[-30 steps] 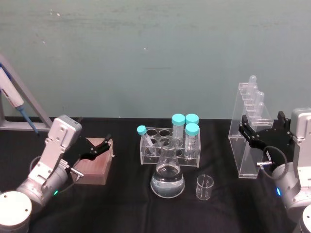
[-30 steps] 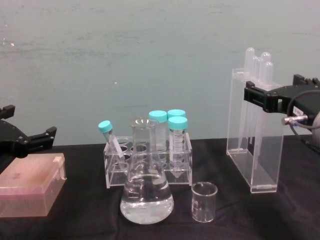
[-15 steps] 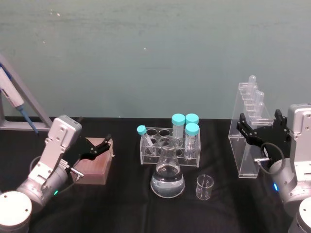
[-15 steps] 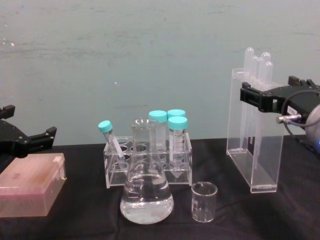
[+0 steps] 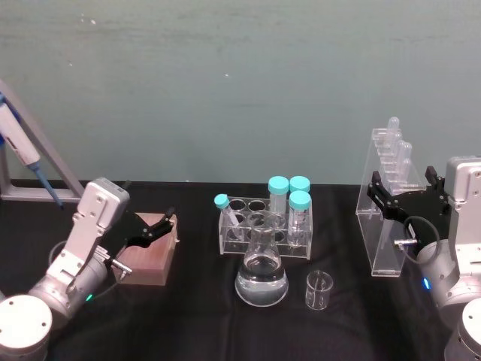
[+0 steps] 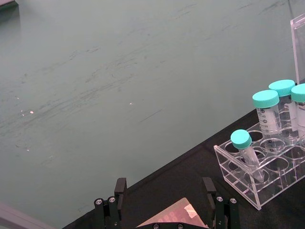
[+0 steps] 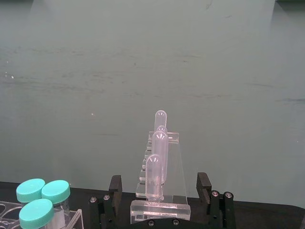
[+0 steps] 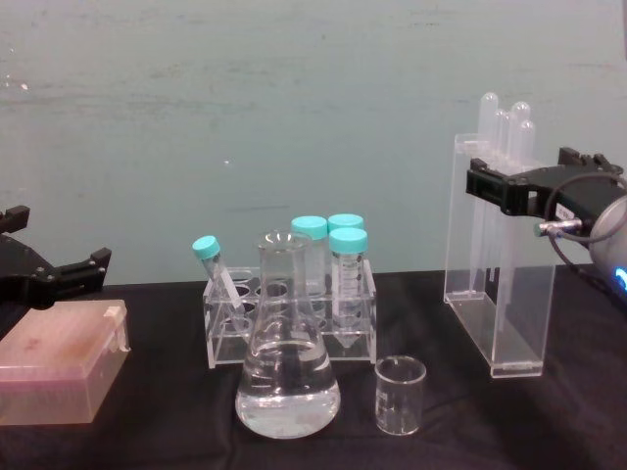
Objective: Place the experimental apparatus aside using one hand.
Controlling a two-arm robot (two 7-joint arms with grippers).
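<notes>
Teal wall point(image 5: 225, 75) backs a black table point(image 5: 195, 308). At three o'clock stands a clear stand point(image 5: 385, 252), with the right gripper point(image 5: 403, 197) just before it, fingers apart. Flask point(image 5: 261, 282) and beaker point(image 5: 319, 290) are near six. The left gripper point(image 5: 160, 224) is at nine, parted.

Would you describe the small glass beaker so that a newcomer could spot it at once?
On the black table, find the rack of teal-capped tubes at the middle. A conical flask of clear liquid stands before it; the beaker is right of that flask, short, straight-walled and apparently empty.
</notes>
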